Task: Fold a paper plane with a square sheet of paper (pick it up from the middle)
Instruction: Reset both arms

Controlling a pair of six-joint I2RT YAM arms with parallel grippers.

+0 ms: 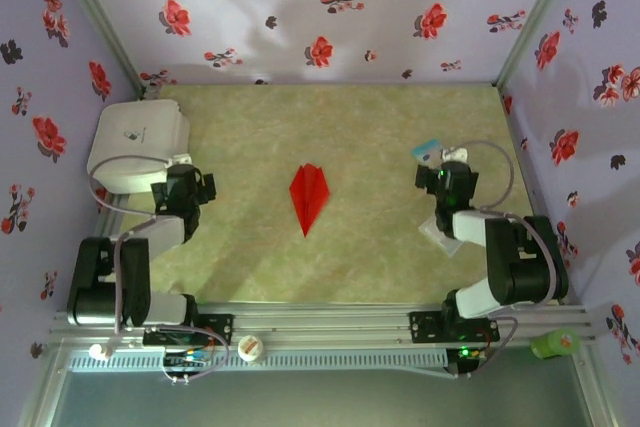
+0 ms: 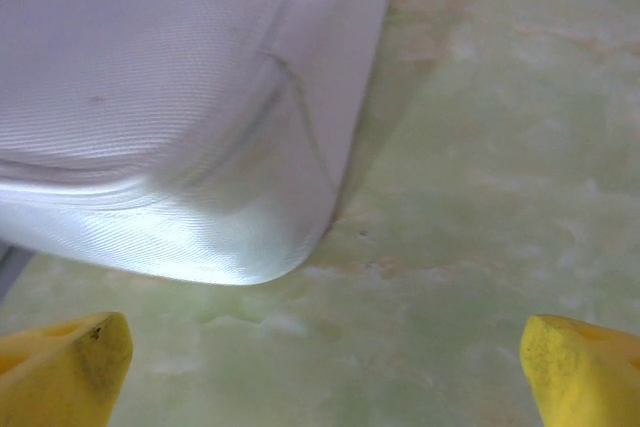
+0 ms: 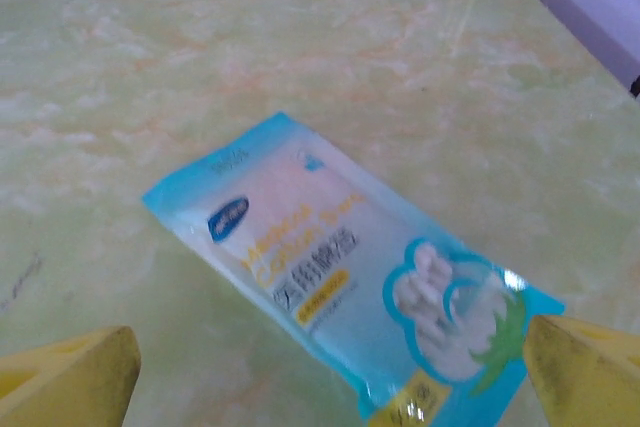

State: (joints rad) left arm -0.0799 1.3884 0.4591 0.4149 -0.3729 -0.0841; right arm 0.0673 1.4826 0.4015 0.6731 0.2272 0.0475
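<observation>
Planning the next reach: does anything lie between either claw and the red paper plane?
Nothing visible does. The paper plane lies alone mid-table, bare tabletop between it and the left claw and the right claw. The white box and the blue packet sit on the claws' far sides, off both paths.

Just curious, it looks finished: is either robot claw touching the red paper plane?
Apart. The top view shows the paper plane alone mid-table, bare tabletop between it and the left gripper and right gripper.
</observation>
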